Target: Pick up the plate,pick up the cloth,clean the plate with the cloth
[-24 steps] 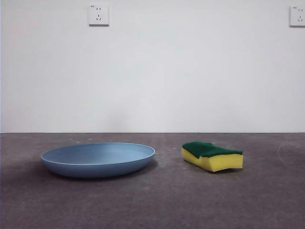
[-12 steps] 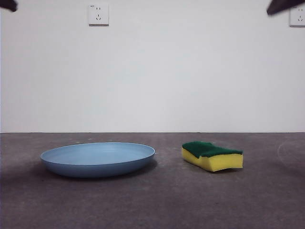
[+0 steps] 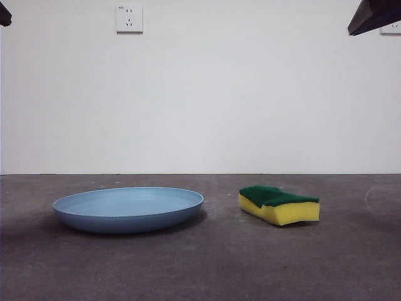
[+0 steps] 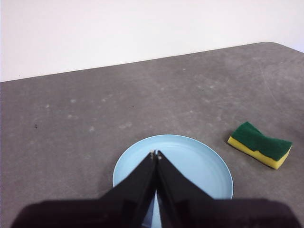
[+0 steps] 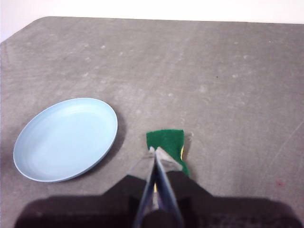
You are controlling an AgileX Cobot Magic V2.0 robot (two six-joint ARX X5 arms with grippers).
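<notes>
The light-blue plate (image 3: 129, 209) lies flat on the grey table, left of centre in the front view. To its right rests the cloth (image 3: 279, 204), a yellow sponge with a dark green top. My left gripper (image 4: 155, 154) hangs high above the plate (image 4: 199, 164), shut and holding nothing, with the cloth (image 4: 260, 144) off to one side. Shut and empty as well, my right gripper (image 5: 155, 151) hovers high over the cloth (image 5: 165, 140), beside the plate (image 5: 66, 138). In the front view the arms show only as a black tip at the top left corner (image 3: 4, 14) and another at the top right (image 3: 374, 15).
The table (image 3: 213, 263) is a dark grey mottled surface with a rounded far corner in each wrist view. A white wall with two power sockets (image 3: 129, 19) stands behind it.
Both arms have come into the top corners of the front view, and the right one now reaches lower. The plate and the cloth have not moved.
</notes>
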